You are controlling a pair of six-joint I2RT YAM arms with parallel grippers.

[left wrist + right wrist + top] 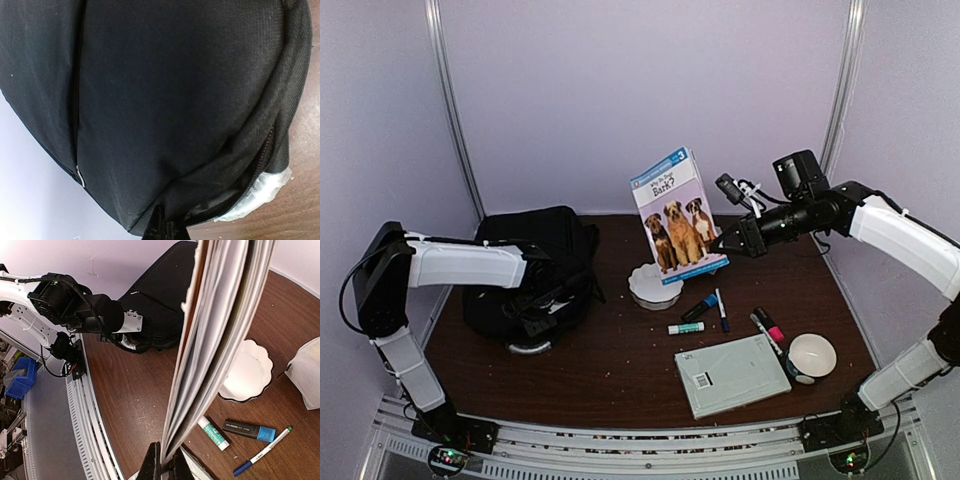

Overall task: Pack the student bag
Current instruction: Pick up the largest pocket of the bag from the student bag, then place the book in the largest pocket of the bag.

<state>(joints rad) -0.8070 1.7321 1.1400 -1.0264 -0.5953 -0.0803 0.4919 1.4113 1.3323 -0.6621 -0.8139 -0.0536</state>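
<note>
The student bag (535, 262), a large black backpack, lies at the table's left and fills the left wrist view (165, 90). My left gripper (542, 320) is at its near edge, and in the wrist view it (166, 227) is shut on a fold of the bag's black fabric beside an open zip. Some crinkled clear plastic (260, 192) shows under that edge. My right gripper (725, 243) holds a thin dog picture book (678, 215) upright above the table's middle. In the right wrist view it (164, 466) is shut on the book's page edge (220, 340).
A white scalloped dish (655, 285) stands under the book. Near it lie a glue stick (686, 327), a blue-capped marker (699, 307), a pen (722, 310) and a pink marker (769, 326). A grey notebook (732, 375) and a white cup (811, 357) sit near the front right.
</note>
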